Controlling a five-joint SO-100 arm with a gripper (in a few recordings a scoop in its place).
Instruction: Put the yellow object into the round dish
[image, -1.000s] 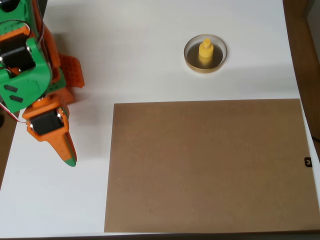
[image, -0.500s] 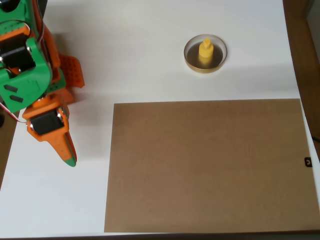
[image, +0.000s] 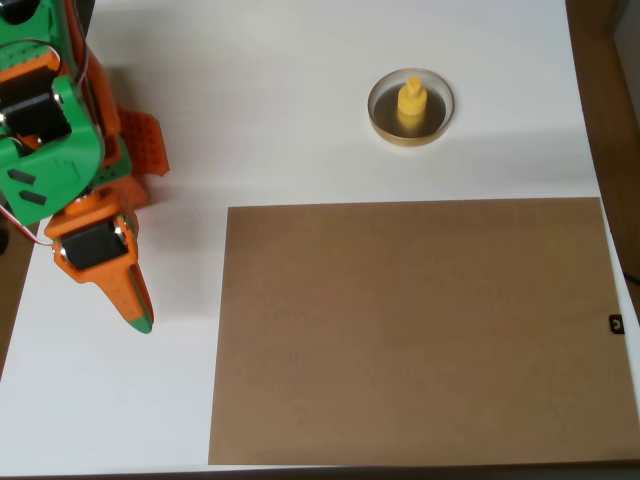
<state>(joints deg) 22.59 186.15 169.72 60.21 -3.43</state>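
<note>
Now, seen from overhead, the small bright yellow plastic piece (image: 411, 101), with its round base and narrower knob on top, stands upright inside the small shallow round dish (image: 385, 125) with the tan rim and dark bottom. It sits roughly at the dish's middle, its base on the dark floor and clear of the pale inner wall. The dish rests on the white table (image: 280, 110) toward the far right, just beyond the far edge of a large flat brown cardboard sheet (image: 415, 330) that covers the near right part of the table.

My pincer (image: 135, 305) is at the left side, well apart from the dish and from the yellow piece, with the whole width of bare white table between us. My orange fingers come together in a single point with a green tip, aimed toward the near side, so my pincer is closed and holds nothing. It lies just beside the left edge of the brown sheet without touching it. My green and orange arm (image: 50, 140) rises behind it along the far left edge.
</note>
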